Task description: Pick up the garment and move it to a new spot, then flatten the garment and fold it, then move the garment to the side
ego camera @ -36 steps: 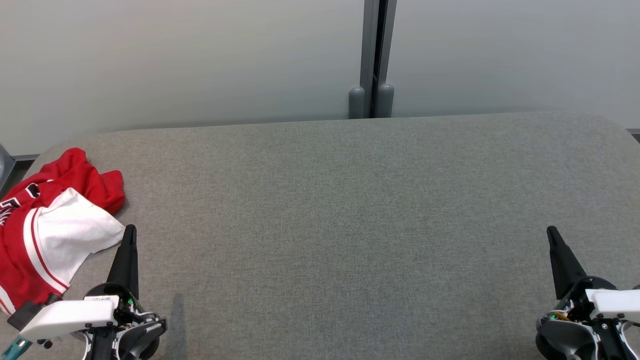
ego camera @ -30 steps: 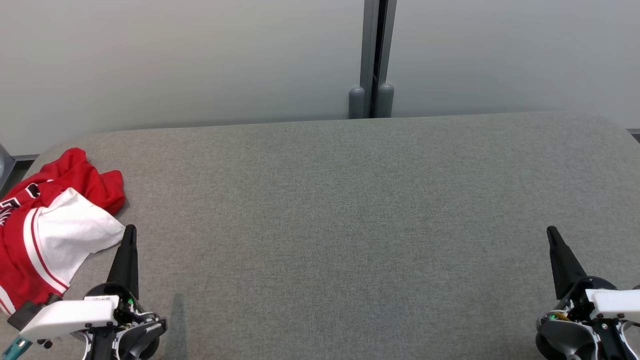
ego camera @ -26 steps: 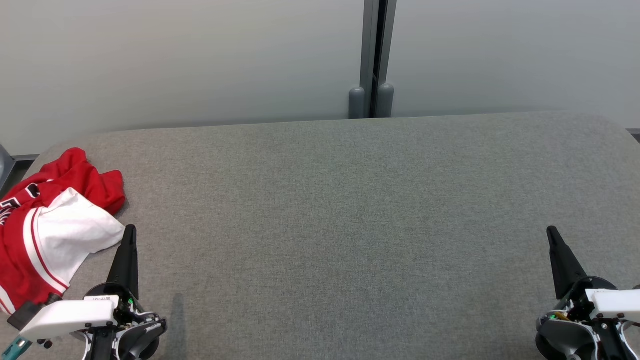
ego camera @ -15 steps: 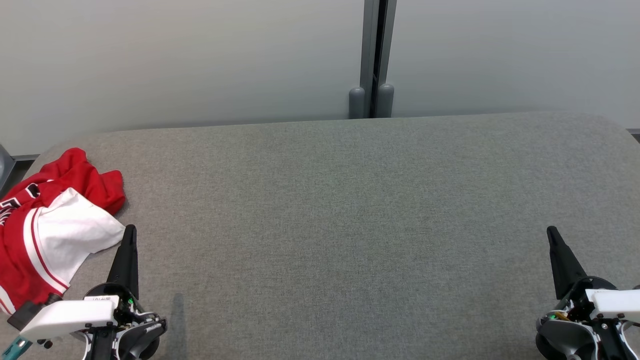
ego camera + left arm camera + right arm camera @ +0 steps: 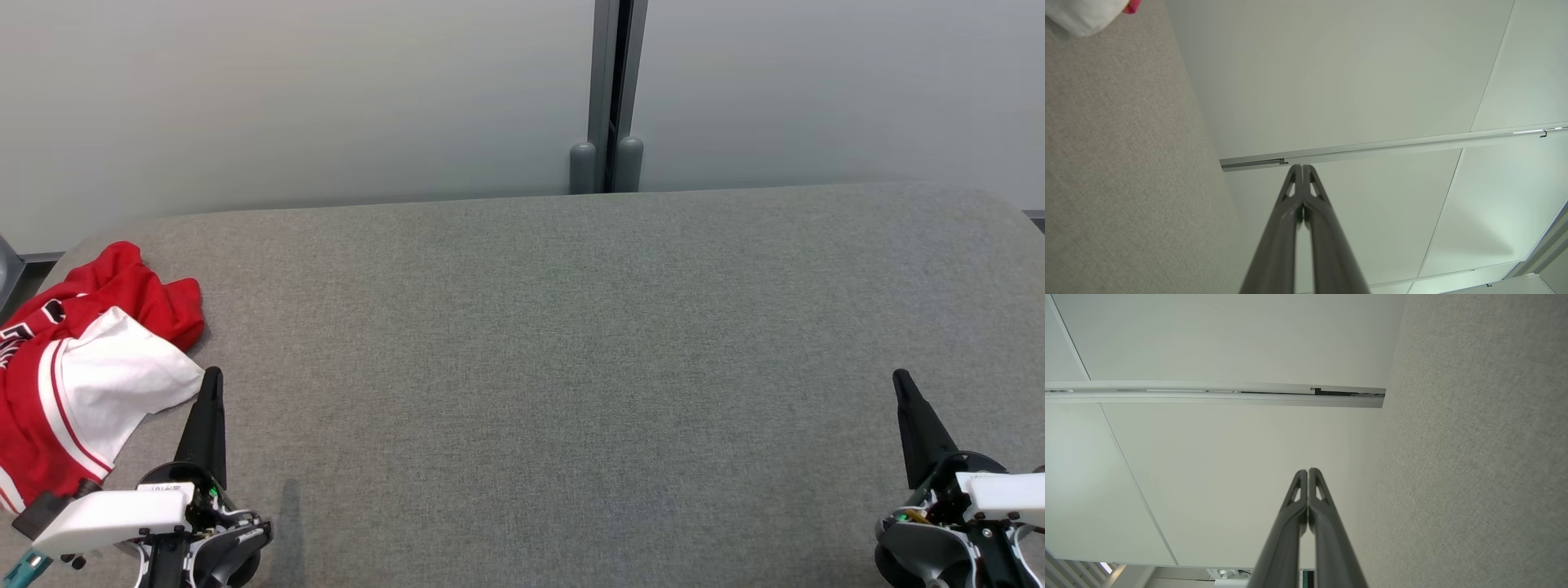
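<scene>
A crumpled red and white garment [image 5: 77, 371] lies in a heap at the left edge of the grey fabric table [image 5: 571, 367]; a white corner of the garment [image 5: 1084, 14] shows at the top left of the left wrist view. My left gripper [image 5: 212, 377] is shut and empty, hovering just right of the heap near the table's front; its fingers [image 5: 1302, 168] are pressed together. My right gripper [image 5: 900, 380] sits at the front right, far from the garment. It too is shut and empty, the fingers [image 5: 1307, 472] closed tip to tip.
A pale wall with a vertical grey post [image 5: 608, 98] stands behind the table's far edge. The table's rounded corners fall away at far left and far right. Broad bare fabric stretches between my two grippers.
</scene>
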Tool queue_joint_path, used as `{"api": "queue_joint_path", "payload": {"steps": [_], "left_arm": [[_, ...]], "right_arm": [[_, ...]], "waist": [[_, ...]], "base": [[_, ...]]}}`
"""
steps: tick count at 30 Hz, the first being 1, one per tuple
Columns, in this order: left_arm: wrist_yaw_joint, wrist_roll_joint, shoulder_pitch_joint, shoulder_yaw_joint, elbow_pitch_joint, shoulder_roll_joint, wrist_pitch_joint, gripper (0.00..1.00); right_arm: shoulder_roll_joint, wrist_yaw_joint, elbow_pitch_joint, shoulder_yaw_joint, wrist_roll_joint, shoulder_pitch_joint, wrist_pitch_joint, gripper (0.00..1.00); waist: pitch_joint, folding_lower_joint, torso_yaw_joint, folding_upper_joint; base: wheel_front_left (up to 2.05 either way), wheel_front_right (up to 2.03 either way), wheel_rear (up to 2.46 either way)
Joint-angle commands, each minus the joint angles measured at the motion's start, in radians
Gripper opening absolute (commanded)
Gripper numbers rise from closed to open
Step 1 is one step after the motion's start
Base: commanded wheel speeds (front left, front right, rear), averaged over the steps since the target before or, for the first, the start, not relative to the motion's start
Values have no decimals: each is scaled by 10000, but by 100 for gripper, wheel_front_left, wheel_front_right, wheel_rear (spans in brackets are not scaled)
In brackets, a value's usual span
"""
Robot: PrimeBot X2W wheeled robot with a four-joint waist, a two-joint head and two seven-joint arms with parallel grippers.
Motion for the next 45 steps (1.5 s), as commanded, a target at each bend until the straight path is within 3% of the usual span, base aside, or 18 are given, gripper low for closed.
{"api": "queue_joint_path", "payload": {"steps": [1,32,33,45], "left_arm": [[-30,-8,-103,33,-2,29,22,0],[0,0,13,-6,26,-4,-9,0],[2,1,63,-14,93,-29,-13,100],[10,146,294,-337,110,-107,-482,100]], "right_arm": [[-52,1,21,-3,21,-89,14,0],[7,0,14,0,-2,17,-5,0],[38,-2,68,-1,-2,70,-7,100],[126,-11,-191,265,-86,340,-449,100]], "waist": [[0,0,0,-1],[0,0,0,-1],[0,0,0,-1],[2,0,2,-1]], "base": [[0,0,0],[0,0,0],[0,0,0],[0,0,0]]}}
